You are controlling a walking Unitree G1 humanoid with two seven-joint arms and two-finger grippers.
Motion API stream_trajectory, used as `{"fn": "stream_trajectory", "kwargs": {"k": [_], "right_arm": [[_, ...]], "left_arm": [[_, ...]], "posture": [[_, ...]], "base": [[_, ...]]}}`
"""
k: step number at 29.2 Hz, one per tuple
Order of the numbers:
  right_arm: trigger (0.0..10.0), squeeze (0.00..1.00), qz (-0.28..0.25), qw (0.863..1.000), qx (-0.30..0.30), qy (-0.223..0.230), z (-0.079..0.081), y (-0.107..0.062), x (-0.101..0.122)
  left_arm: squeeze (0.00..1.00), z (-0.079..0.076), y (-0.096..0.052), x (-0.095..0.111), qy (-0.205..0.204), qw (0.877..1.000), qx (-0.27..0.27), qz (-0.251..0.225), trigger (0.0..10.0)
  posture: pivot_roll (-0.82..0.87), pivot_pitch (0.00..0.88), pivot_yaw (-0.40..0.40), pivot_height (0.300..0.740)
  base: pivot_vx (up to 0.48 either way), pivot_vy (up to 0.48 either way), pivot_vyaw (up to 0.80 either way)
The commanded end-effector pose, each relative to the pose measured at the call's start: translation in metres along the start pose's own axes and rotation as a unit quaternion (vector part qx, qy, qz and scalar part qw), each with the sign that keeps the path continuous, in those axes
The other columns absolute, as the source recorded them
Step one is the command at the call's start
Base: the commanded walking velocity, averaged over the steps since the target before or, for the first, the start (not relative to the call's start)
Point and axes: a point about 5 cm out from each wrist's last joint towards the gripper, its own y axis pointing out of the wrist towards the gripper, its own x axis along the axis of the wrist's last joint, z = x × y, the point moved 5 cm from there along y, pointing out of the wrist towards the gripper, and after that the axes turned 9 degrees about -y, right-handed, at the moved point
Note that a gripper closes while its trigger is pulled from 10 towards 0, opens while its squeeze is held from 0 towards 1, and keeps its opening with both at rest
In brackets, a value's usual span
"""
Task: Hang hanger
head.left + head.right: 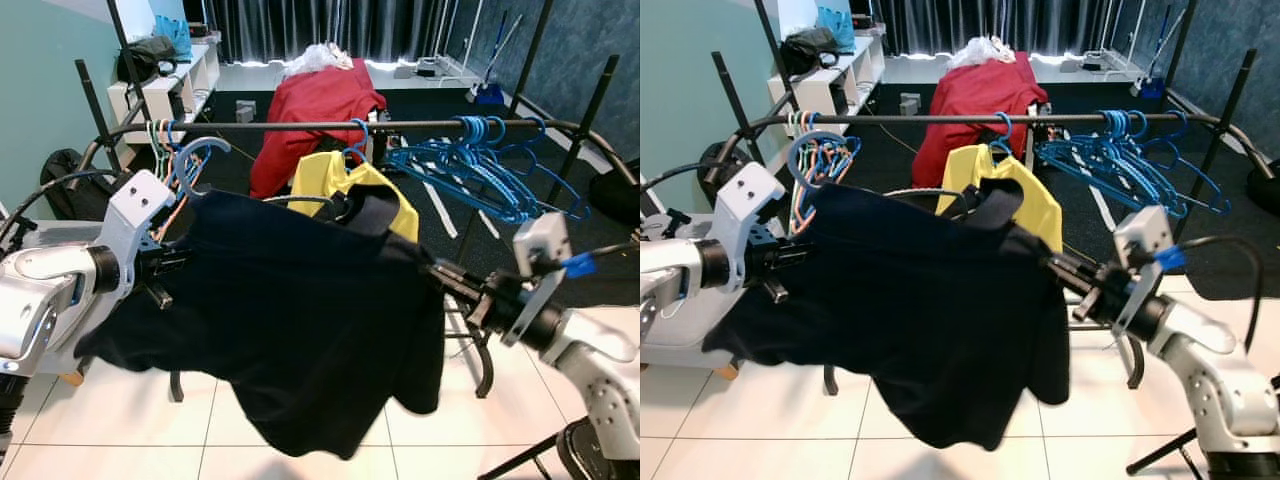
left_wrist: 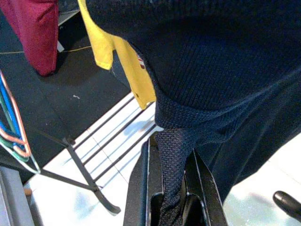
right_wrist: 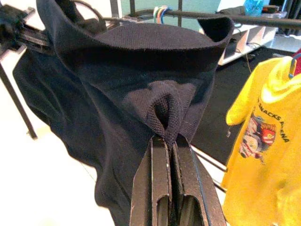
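Both arms raised fwd, left pincer point(image 2: 171, 188) & right pincer point(image 3: 170, 141) clamped.

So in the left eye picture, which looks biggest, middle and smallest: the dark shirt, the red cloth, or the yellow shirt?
1. Dark shirt, though it is nearest the camera.
2. Red cloth.
3. Yellow shirt, partly hidden behind the dark shirt.

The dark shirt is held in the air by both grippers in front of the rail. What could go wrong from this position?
1. Each grip is only a small pinch of fabric: the left gripper and the right gripper each hold one fold of the dark shirt, so it may slip out.
2. The shirt hangs close to the yellow shirt and the rail, so lifting it could snag the hangers there.
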Motion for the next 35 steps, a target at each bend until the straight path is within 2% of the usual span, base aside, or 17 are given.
{"fn": "stream_trajectory", "kwargs": {"k": [1, 7, 11, 13, 16, 18, 19, 21, 22, 24, 25, 27, 28, 29, 31, 33, 35], "right_arm": [[0.0, 0.00, 0.009, 1.000, -0.001, 0.000, 0.003, 0.000, -0.007], [0.0, 0.00, 0.017, 1.000, 0.004, 0.001, 0.011, 0.012, -0.015], [0.0, 0.00, 0.031, 0.999, -0.007, 0.000, 0.007, 0.011, -0.019], [0.0, 0.00, 0.031, 0.999, -0.007, 0.000, 0.007, 0.011, -0.019], [0.0, 0.00, 0.036, 0.999, -0.016, 0.001, 0.007, 0.010, -0.021], [0.0, 0.00, 0.036, 0.999, -0.016, 0.001, 0.007, 0.010, -0.021], [2.2, 0.00, 0.028, 1.000, -0.003, 0.007, 0.015, 0.014, -0.020], [2.2, 0.00, 0.028, 1.000, -0.003, 0.007, 0.015, 0.014, -0.020], [10.0, 0.25, 0.005, 0.999, 0.034, 0.032, 0.034, 0.019, -0.013], [10.0, 0.25, 0.005, 0.999, 0.034, 0.032, 0.034, 0.019, -0.013], [10.0, 1.00, -0.021, 0.995, 0.079, 0.053, 0.050, 0.016, -0.002], [10.0, 1.00, -0.021, 0.995, 0.079, 0.053, 0.050, 0.016, -0.002], [10.0, 1.00, -0.040, 0.990, 0.115, 0.070, 0.057, 0.004, 0.008], [10.0, 1.00, -0.040, 0.990, 0.115, 0.070, 0.057, 0.004, 0.008], [10.0, 1.00, -0.039, 0.983, 0.168, 0.069, 0.058, -0.030, 0.021], [10.0, 1.00, -0.034, 0.981, 0.178, 0.067, 0.057, -0.039, 0.024], [10.0, 1.00, -0.018, 0.988, 0.152, 0.034, 0.035, -0.055, 0.031]], "left_arm": [[0.00, 0.015, -0.010, 0.014, 0.003, 0.999, 0.036, -0.020, 10.0], [0.00, 0.004, -0.006, 0.031, 0.003, 0.998, 0.013, -0.065, 10.0], [0.00, -0.005, -0.008, 0.041, 0.009, 0.994, -0.012, -0.106, 10.0], [0.00, -0.005, -0.008, 0.041, 0.009, 0.994, -0.012, -0.106, 10.0], [0.00, -0.013, -0.010, 0.055, -0.001, 0.987, -0.031, -0.157, 10.0], [0.00, -0.013, -0.010, 0.055, -0.001, 0.987, -0.031, -0.157, 10.0], [0.00, -0.018, -0.011, 0.064, -0.017, 0.981, -0.041, -0.189, 10.0], [0.00, -0.018, -0.011, 0.064, -0.017, 0.981, -0.041, -0.189, 10.0], [0.00, -0.023, -0.010, 0.072, -0.032, 0.974, -0.050, -0.219, 10.0], [0.00, -0.023, -0.010, 0.072, -0.032, 0.974, -0.050, -0.219, 10.0], [0.00, -0.025, -0.009, 0.072, -0.032, 0.973, -0.051, -0.225, 10.0], [0.00, -0.025, -0.009, 0.072, -0.032, 0.973, -0.051, -0.225, 10.0], [0.00, -0.022, -0.007, 0.065, -0.021, 0.977, -0.045, -0.210, 10.0], [0.00, -0.022, -0.007, 0.065, -0.021, 0.977, -0.045, -0.210, 10.0], [0.00, -0.009, -0.004, 0.043, 0.026, 0.988, -0.026, -0.149, 10.0], [0.00, -0.006, -0.004, 0.038, 0.040, 0.990, -0.023, -0.132, 10.0], [0.00, -0.006, -0.003, 0.014, 0.130, 0.989, -0.041, -0.054, 10.0]], "posture": [[-0.07, 0.000, 0.013, 0.740], [-0.07, 0.000, 0.011, 0.740], [-0.08, 0.000, 0.009, 0.740], [-0.08, 0.000, 0.009, 0.740], [-0.08, 0.000, 0.009, 0.740], [-0.08, 0.000, 0.009, 0.740], [-0.08, 0.000, 0.009, 0.740], [-0.08, 0.000, 0.009, 0.740], [-0.08, 0.000, 0.006, 0.740], [-0.08, 0.000, 0.006, 0.740], [-0.08, 0.000, 0.007, 0.740], [-0.08, 0.000, 0.007, 0.740], [-0.08, 0.000, 0.007, 0.740], [-0.08, 0.000, 0.007, 0.740], [-0.09, 0.000, 0.014, 0.740], [-0.09, 0.000, 0.014, 0.740], [-0.09, 0.000, 0.021, 0.740]], "base": [[0.000, 0.000, 0.00], [0.000, 0.000, 0.00], [0.000, 0.000, 0.00], [0.000, 0.000, 0.00], [0.000, 0.000, 0.00], [0.000, 0.000, 0.00], [0.000, 0.000, 0.00], [0.000, 0.000, 0.00], [0.000, 0.000, 0.00], [0.000, 0.000, 0.00], [0.000, 0.000, 0.00], [0.000, 0.000, 0.00], [0.000, 0.000, 0.00], [0.000, 0.000, 0.00], [0.000, 0.000, 0.00], [0.000, 0.000, 0.00], [0.000, 0.000, 0.00]]}}
